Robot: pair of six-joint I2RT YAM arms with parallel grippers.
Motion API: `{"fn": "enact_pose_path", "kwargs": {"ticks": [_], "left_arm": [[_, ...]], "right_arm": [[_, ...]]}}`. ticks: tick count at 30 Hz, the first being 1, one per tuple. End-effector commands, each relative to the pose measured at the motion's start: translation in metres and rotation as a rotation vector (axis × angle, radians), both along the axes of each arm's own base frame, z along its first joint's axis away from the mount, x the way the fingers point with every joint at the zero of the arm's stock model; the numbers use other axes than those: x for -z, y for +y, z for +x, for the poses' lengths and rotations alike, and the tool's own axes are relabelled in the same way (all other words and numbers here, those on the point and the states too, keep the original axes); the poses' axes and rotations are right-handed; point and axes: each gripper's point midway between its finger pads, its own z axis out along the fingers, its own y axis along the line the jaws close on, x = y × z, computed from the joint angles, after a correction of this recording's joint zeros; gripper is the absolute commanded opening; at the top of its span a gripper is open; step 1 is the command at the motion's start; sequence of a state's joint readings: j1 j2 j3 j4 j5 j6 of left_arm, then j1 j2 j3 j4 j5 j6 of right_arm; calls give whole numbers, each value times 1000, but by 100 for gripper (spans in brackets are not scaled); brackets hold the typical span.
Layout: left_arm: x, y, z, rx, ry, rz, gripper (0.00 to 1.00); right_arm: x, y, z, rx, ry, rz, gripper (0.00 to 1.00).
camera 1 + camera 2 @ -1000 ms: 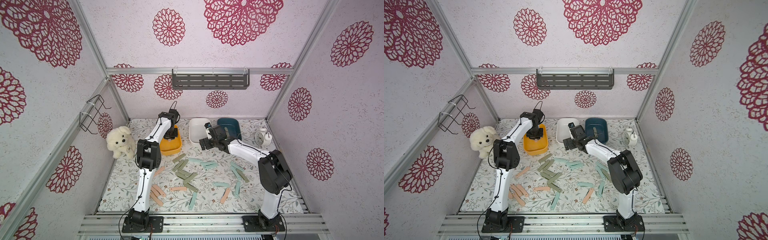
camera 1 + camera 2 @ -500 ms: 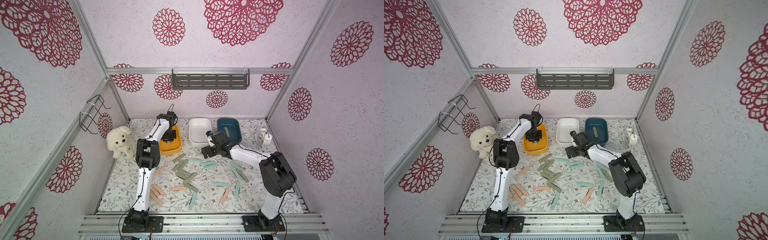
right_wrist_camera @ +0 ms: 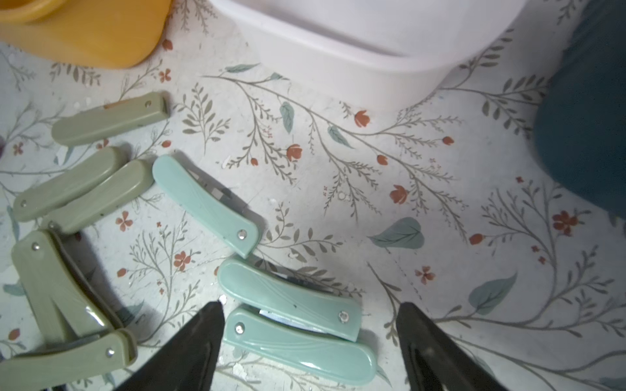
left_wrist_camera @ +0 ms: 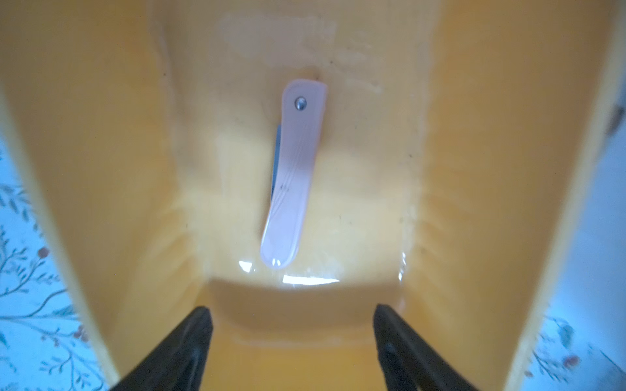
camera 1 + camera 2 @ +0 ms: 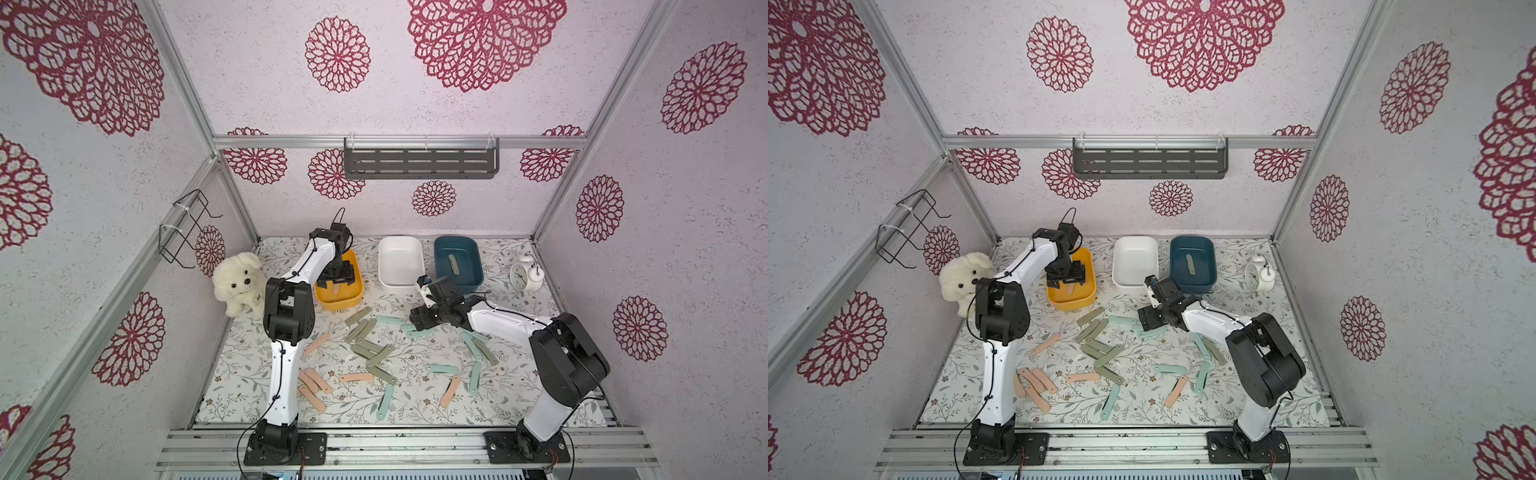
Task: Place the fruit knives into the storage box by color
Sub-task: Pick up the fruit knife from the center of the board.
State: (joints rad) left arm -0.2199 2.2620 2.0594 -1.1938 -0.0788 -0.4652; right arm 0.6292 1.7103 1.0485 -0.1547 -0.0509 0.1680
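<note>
Since the right hand [image 3: 310, 306] hangs released astride two mint knives [image 3: 298, 348] touching on the surface [image 3: 372, 189], closing may pinch both or skid one off, while the left hand [image 4: 291, 308] sits released above the pink knife [image 4: 294, 176] in the yellow box [image 4: 101, 169].

Bright, even light; wrist-view edges perhaps blurred.
</note>
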Motion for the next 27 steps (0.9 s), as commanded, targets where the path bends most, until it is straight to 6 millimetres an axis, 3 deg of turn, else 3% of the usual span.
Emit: {"fn": "enact_pose_path", "kwargs": {"ticks": [1,5,11,22,27], "left_arm": [[-59,-12,-6,1,-152,-96,99],[-79,-3,-39,-6,-212,-115,97],[-57,8,-75,-19,-140,-83,97],[-47,2,-76,6,-146,-113,97],[-44,1,-74,13,-145,-117,97]], "right_arm": [[-15,21,-2,-75,-68,10,79],[-4,39,-3,-141,-93,-72,77],[12,66,3,-214,-95,-146,77],[39,75,27,-192,-75,-253,77],[47,72,43,-127,-23,-255,63]]}}
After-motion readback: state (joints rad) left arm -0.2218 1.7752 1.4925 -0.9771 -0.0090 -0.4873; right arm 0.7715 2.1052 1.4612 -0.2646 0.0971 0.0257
